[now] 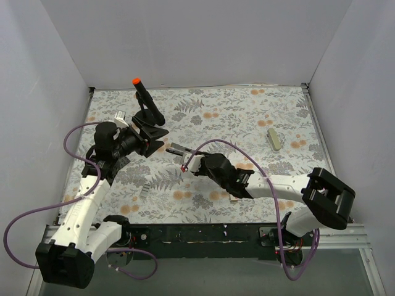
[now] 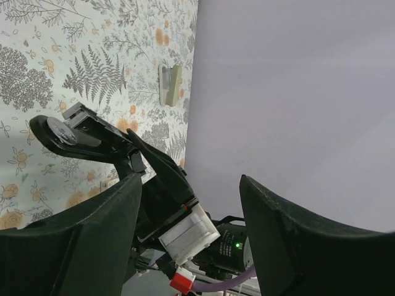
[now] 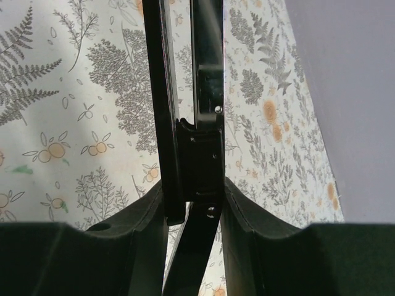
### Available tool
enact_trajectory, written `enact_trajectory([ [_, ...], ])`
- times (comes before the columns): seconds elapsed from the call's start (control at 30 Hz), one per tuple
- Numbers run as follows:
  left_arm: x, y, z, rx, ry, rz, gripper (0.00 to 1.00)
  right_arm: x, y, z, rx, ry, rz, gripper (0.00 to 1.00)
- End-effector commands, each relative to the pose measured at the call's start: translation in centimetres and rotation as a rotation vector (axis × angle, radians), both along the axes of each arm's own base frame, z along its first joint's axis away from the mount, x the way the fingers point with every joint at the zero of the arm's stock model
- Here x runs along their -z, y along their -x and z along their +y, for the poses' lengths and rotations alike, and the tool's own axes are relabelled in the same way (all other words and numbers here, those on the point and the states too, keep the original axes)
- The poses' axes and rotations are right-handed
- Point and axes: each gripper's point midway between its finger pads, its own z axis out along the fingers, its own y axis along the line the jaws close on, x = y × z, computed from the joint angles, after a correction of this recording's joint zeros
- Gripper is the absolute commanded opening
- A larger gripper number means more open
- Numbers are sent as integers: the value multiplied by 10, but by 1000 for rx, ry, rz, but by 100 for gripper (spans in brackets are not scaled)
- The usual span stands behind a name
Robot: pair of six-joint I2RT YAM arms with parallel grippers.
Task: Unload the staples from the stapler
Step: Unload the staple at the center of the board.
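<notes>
Flower-printed cloth covers the table [image 1: 247, 117], with plain grey walls around it. My right pincer [image 3: 192, 185] is clamped narrow on the stapler [image 3: 207, 74], which juts straight out ahead of its fingertips. As far as I can tell the stapler is off the cloth, its two black limbs parted a little. My left pincer [image 2: 188, 185] stands wide with nothing between its fingers, and the stapler's free end hangs just beyond it, lower down.

I judge the stapler light and stiff but hinged, so a limb not held will swing. Its smooth shell looks slippery. I would hold it across the flat sides near the hinge, where my right pincer has it, and work the free limb with the left. Any staples should be tiny, the strip brittle.

I count one stapler and two pincers. One black stand [image 1: 150, 111] with an orange-tipped rod is just beside the left pincer. One pale block [image 1: 273, 139] lies well apart from both. One small pale scrap [image 1: 143, 190] I cannot identify.
</notes>
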Motion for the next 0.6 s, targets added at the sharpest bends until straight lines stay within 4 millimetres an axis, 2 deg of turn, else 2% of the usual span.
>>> enact_trajectory([
  [0.0,-16,1,3,0,-37,-100,64,-40,-3,16,5,-145,6,1],
  [0.03,-21,-2,5,-4,-67,-132,64,-40,-1,19,21,-173,47,1],
  [0.1,-13,-11,14,-31,-175,-164,65,-38,0,20,63,-176,122,1],
  [0.13,-19,-16,18,-47,-212,-193,65,-36,1,20,84,-183,151,1],
  [0.17,-9,-19,23,-60,-257,-165,66,-23,6,17,123,-188,232,1],
  [0.2,-6,-21,29,-73,-317,-186,66,-27,7,21,135,-211,262,1],
  [0.23,-1,-27,39,-124,-365,-176,67,-21,12,23,138,-221,313,1],
  [0.33,5,-28,50,-151,-444,-170,68,-8,32,31,146,-290,486,1],
  [0.4,2,-25,51,-149,-451,-169,68,-7,41,38,169,-364,608,1],
  [0.47,2,-22,51,-151,-446,-175,68,5,56,41,167,-362,728,1],
  [0.57,17,-19,54,-164,-444,-140,68,16,64,47,200,-392,866,1],
])
